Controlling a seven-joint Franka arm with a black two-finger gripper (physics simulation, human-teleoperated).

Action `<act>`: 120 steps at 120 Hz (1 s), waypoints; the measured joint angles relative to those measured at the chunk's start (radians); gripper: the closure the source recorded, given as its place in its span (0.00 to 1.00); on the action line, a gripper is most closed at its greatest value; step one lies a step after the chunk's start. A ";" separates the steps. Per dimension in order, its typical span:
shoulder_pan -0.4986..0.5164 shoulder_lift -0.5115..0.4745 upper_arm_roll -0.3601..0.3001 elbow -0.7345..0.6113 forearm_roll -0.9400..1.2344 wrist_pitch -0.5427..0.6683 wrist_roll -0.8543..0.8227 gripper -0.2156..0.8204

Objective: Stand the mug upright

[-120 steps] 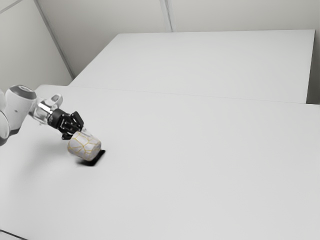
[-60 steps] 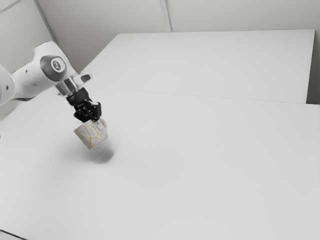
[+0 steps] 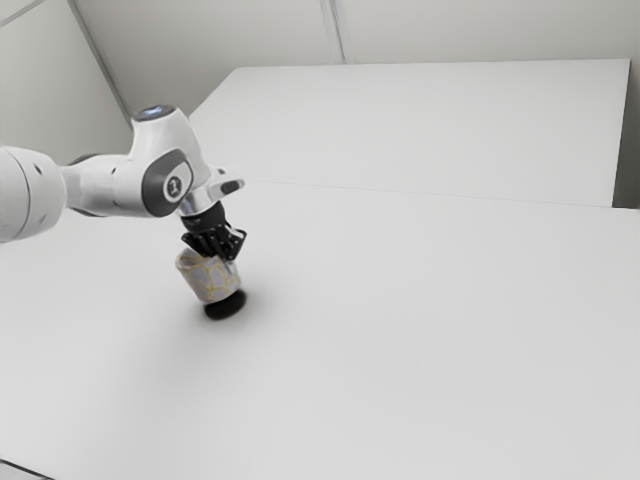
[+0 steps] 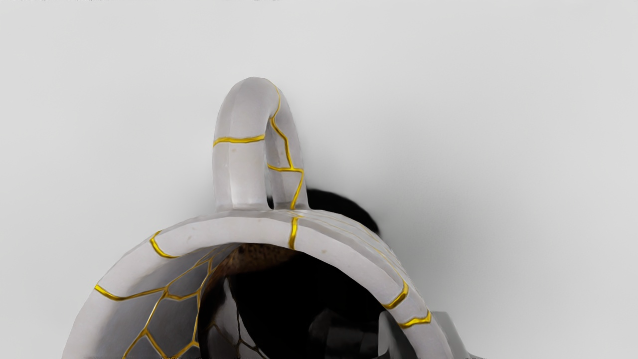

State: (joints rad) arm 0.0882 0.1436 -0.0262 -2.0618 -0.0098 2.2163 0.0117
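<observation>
Mug (image 3: pixel 212 280), likely stiff and chippable, leans at the exterior view's left centre, claw (image 4: pixel 422 333) nipped shut on its rim (image 4: pixel 259 228), a sensible hold.

A white table (image 3: pixel 430 350) is bordered at its far side by another pale surface (image 3: pixel 430 130), and both are backed by pale walls (image 3: pixel 480 25).

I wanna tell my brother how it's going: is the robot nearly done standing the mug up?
Getting close, I think. Done: the claw has the mug pinched by its wall, and the mug's mouth points mostly up. Happening now: the mug leans, and seems to hang above its dark shadow. Left: straighten it, rest its bottom on the table, let go.
</observation>
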 joint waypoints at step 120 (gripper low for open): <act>-0.063 -0.082 0.010 0.238 0.140 -0.197 -0.168 0.23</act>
State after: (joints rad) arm 0.0255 0.0614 -0.0165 -1.8242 0.1300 2.0191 -0.1562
